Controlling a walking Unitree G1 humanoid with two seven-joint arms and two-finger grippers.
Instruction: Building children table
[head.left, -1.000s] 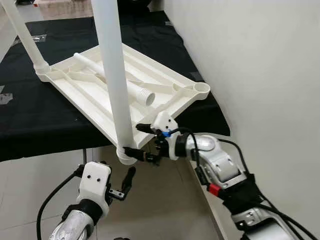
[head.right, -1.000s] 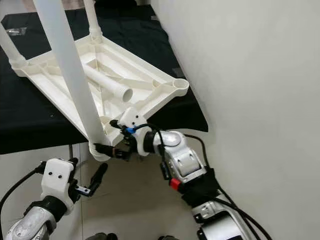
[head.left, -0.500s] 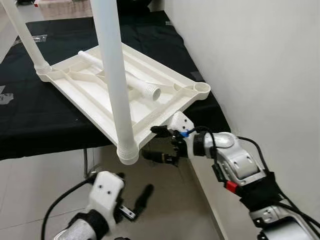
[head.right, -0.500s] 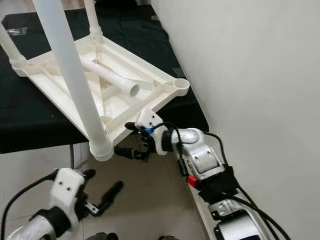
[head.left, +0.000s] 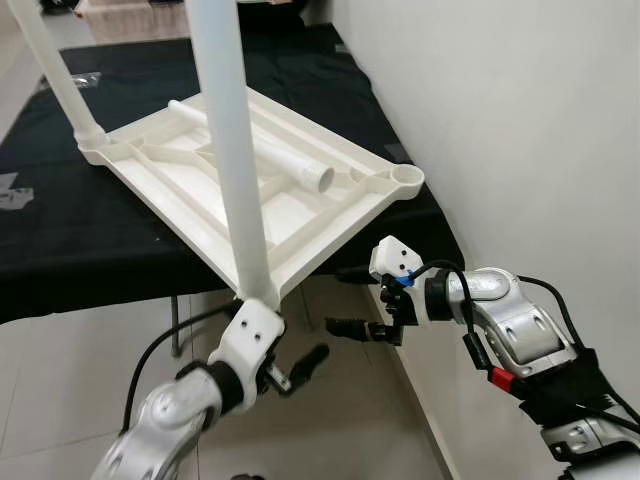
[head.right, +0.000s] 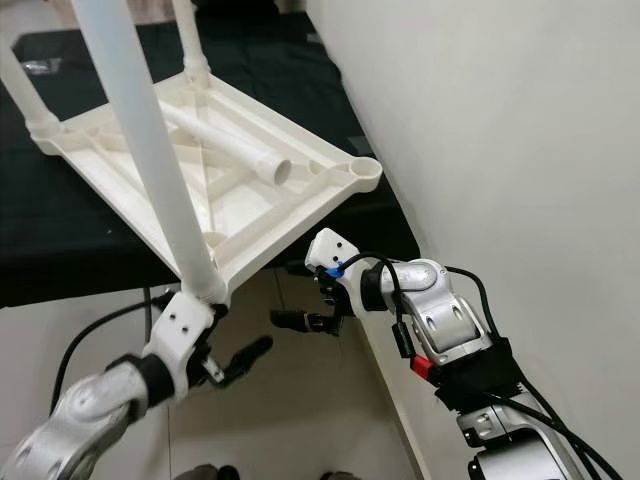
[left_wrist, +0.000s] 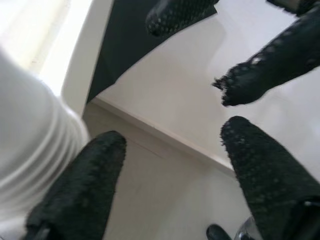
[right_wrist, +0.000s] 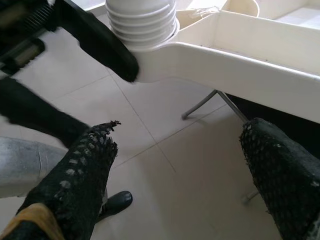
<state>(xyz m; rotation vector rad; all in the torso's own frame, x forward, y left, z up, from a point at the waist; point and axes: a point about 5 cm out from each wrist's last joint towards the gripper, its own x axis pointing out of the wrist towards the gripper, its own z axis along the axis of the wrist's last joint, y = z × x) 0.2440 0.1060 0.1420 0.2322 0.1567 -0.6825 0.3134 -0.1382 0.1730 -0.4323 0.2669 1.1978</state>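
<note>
An upside-down white plastic tabletop (head.left: 180, 190) lies on a black-covered table, its near corner hanging over the edge. A tall white leg (head.left: 235, 150) stands in that near corner, and its ribbed end (right_wrist: 141, 20) sits in the socket. Another leg (head.left: 60, 80) stands at the far left corner. A loose leg (head.left: 270, 160) lies inside the tabletop. The right corner socket (head.left: 405, 177) holds nothing. My left gripper (head.left: 290, 368) is open just below the near leg's base. My right gripper (head.left: 347, 298) is open under the tabletop's edge, to the right of that corner.
The black table cover (head.left: 80, 250) ends just behind the near corner. A white wall (head.left: 520, 120) runs close along my right side. Pale tiled floor (head.left: 90, 380) lies below both grippers, with a thin metal table leg (right_wrist: 210, 100) under the edge.
My left gripper has moved across to the near leg's base. My right gripper has drawn back to the right, away from that corner. The loose leg has slid rightward.
</note>
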